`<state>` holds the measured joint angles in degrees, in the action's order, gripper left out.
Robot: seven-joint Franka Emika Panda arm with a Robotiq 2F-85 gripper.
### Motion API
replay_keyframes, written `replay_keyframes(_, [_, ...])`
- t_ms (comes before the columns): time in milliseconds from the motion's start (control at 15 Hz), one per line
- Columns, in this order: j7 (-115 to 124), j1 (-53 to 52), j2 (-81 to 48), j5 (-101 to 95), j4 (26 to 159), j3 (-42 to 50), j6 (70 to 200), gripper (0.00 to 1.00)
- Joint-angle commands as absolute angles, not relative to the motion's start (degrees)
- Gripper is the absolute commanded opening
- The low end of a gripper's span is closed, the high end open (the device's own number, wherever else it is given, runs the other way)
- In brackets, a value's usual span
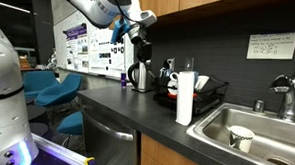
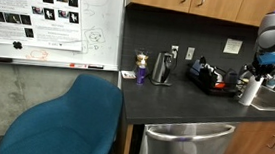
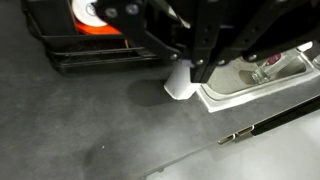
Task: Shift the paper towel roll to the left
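1. Standing upright on the dark matte surface [image 1: 106, 109], the tall white paper towel roll [image 1: 185, 98] sits just beside the black wire dish rack [image 1: 211, 92], near the steel sink [image 1: 278, 126].
2. Clenched on nothing, the pincer [image 1: 141, 44] hangs above, apart; the roll's long axis runs vertical below it.
3. Soft paper: likely light, tippy.

white paper towel roll [image 1: 185, 98], dark grey countertop [image 1: 136, 117]
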<state>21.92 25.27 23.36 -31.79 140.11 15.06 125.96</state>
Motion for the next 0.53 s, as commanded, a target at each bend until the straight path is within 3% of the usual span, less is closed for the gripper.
replay_keyframes(0, [18.4,27.8,20.5,-32.8,138.3,18.5,132.3,0.0])
replay_keyframes(467, [8.1,32.1,20.0,-26.7,135.3,26.9,141.9,0.0])
